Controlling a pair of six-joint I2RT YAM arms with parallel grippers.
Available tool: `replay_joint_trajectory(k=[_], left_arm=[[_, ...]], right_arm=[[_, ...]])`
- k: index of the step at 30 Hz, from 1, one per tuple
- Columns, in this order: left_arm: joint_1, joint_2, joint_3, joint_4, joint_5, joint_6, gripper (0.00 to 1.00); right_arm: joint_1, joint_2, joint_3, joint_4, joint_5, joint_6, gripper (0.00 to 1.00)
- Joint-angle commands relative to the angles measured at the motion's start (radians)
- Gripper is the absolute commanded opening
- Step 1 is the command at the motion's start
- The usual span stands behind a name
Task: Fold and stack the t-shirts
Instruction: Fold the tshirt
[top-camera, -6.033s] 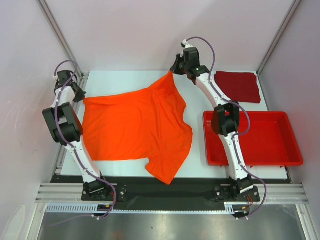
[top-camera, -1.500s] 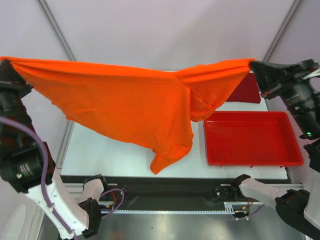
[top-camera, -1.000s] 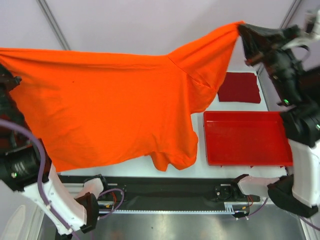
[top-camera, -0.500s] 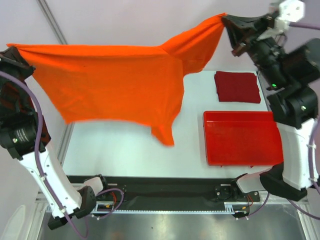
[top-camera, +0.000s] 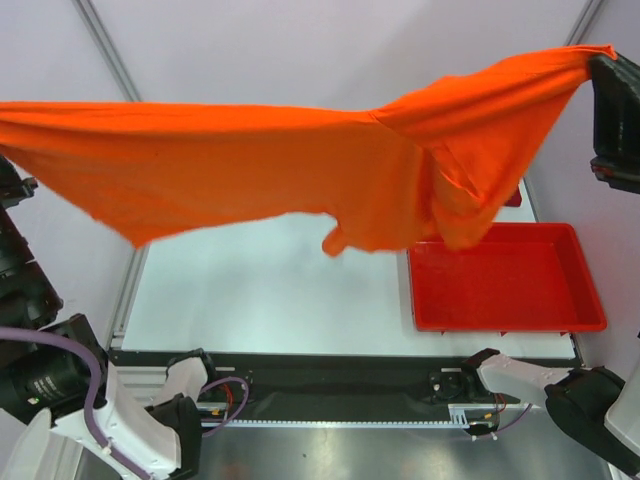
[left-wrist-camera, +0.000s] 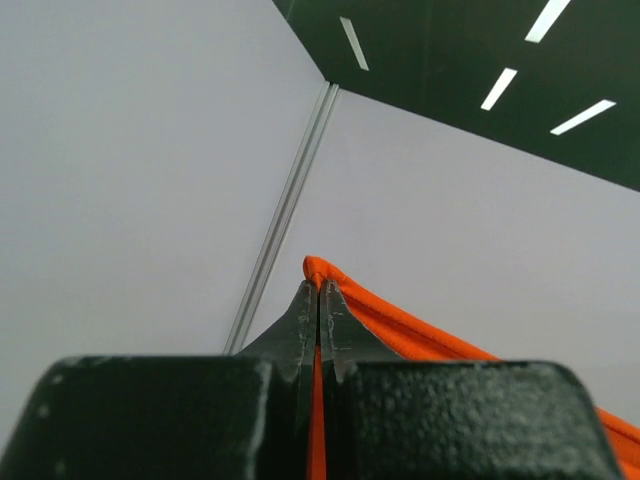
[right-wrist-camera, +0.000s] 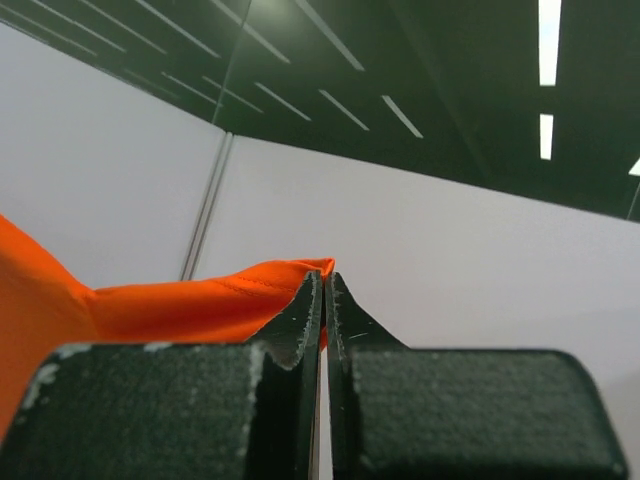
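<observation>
Top view: orange t-shirt (top-camera: 300, 170) is hanging stretched out in the air, spanning nearly the full width of the view, high over the white table (top-camera: 260, 290). Its left end is running off the left edge of the picture; its right end is rising to the upper right corner. The cloth is sagging along its lower edge, with one bunched tail drooping near the middle and a folded sleeve part dangling at right, overlapping the far-left corner of the red plastic tray (top-camera: 500, 290) in this view. The tray is sitting on the right side of the table.

Dark red t-shirt (top-camera: 514, 197): only a thin sliver is showing, past the tray's far edge, the rest hidden behind the orange cloth.

Left wrist view: left gripper (left-wrist-camera: 318, 300) is pointing up toward the wall, fingers pressed together with the orange hem pinched between them; the hem is poking out just above the tips and trailing off to the lower right.

Right wrist view: right gripper (right-wrist-camera: 324, 292) is likewise aiming upward, fingers clamped tight on an orange edge, the cloth trailing away to the left.
</observation>
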Motion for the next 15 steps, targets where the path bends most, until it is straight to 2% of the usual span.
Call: replay_joint_trajectory(k=[1, 5, 8, 11, 12, 14, 15], left_arm=[[-0.001, 0.039, 0.03, -0.019, -0.043, 0.0, 0.0], [-0.001, 0.079, 0.003, 0.001, -0.032, 0.004, 0.0], [-0.001, 0.117, -0.089, 0.021, -0.021, 0.007, 0.0], [-0.001, 0.122, -0.252, 0.047, -0.02, 0.017, 0.0], [-0.001, 0.12, -0.363, 0.061, -0.017, 0.015, 0.0], [0.0, 0.106, -0.477, 0.079, -0.038, 0.024, 0.0], [-0.001, 0.096, -0.634, 0.11, -0.043, 0.029, 0.0]], right_arm=[[-0.002, 0.036, 0.033, 0.055, -0.01, 0.015, 0.0], [0.0, 0.117, 0.056, 0.08, 0.015, 0.002, 0.0], [-0.002, 0.237, 0.078, 0.081, 0.053, -0.018, 0.0], [-0.017, 0.367, 0.06, 0.089, 0.09, -0.012, 0.0], [-0.028, 0.393, 0.044, 0.095, 0.09, -0.002, 0.0], [-0.036, 0.445, -0.025, 0.112, 0.082, 0.023, 0.0], [-0.04, 0.49, -0.055, 0.123, 0.082, 0.038, 0.0]])
